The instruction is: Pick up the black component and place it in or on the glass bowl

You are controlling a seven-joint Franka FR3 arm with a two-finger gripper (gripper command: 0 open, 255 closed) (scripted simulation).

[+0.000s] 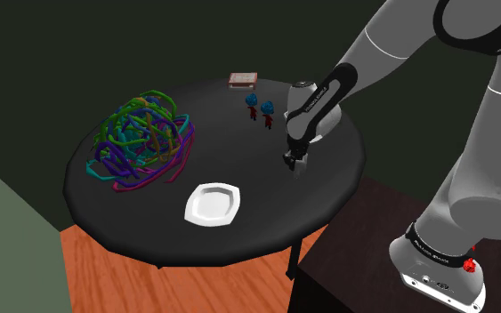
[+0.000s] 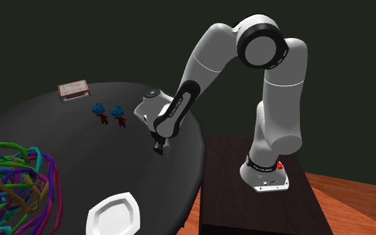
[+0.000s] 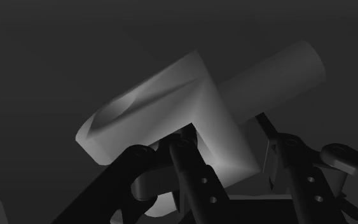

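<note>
Claw (image 1: 295, 165) down on the surface (image 1: 141, 218) near its edge at the shoulder view's right. Looks clamped on the grey part (image 3: 171, 108), block end between the 2 fingers (image 3: 190, 172), round stub sticking out sideways. Low grip, likely for a firm hold. Not lifted yet. White bowl (image 1: 213, 203) well apart, toward the shoulder view's lower left. Tangle of coloured loops (image 1: 141, 138) beyond the bowl, worth steering clear of.

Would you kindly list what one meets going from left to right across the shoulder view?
Tangle of multicoloured looping strands → shallow white bowl → pair of small blue-topped red figures → all-black two-finger gripper → dark box stand. The flat reddish box overlaps bowl and figures sideways, so it is left out.
</note>
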